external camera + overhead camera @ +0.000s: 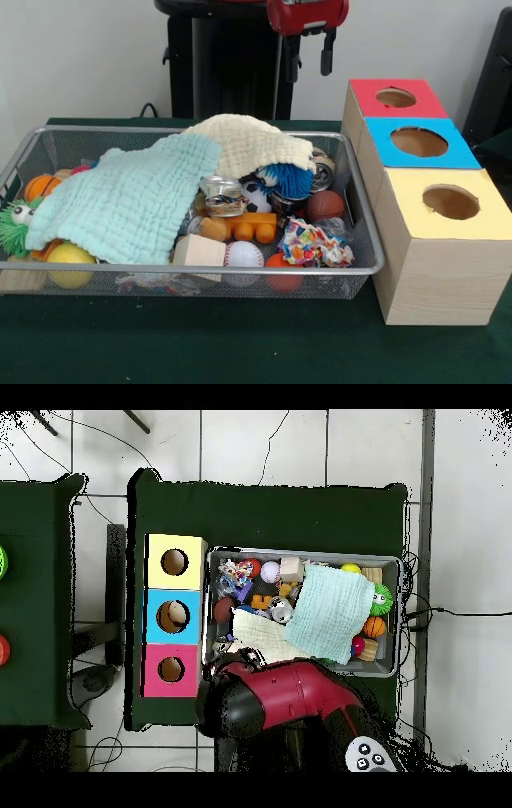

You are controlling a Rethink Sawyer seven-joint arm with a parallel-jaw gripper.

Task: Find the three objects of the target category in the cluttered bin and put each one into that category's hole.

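**Bin heaped with cloths, bottles mostly hidden**

Here the wire-mesh bin [364, 204] sits on the dark green worktop [240, 344], its thick metal rim framing a jumble of soft and hard things. A waffle-textured pale blue cloth [128, 200] drapes over the left half, and a cream cloth [248, 142] of the same crinkled weave lies bunched behind it. One clear, creased plastic bottle [223, 194] stands near the middle of the bin, just below the cream cloth; any other bottles cannot be made out. Around it lie a spiky blue ball [290, 179], a shiny metal can [324, 170], a small brown basketball [325, 206], a stitched baseball [243, 254], a crumpled multicoloured rag [312, 244] and a smooth yellow ball [70, 256]. To the right stand three pale wooden boxes in a row; the blue-topped box [456, 152] is the middle one, its round hole [418, 142] between the red-topped box [376, 104] and the yellow-topped box [472, 220]. The gripper [308, 56] hangs high behind the bin, its jaws apart and holding nothing
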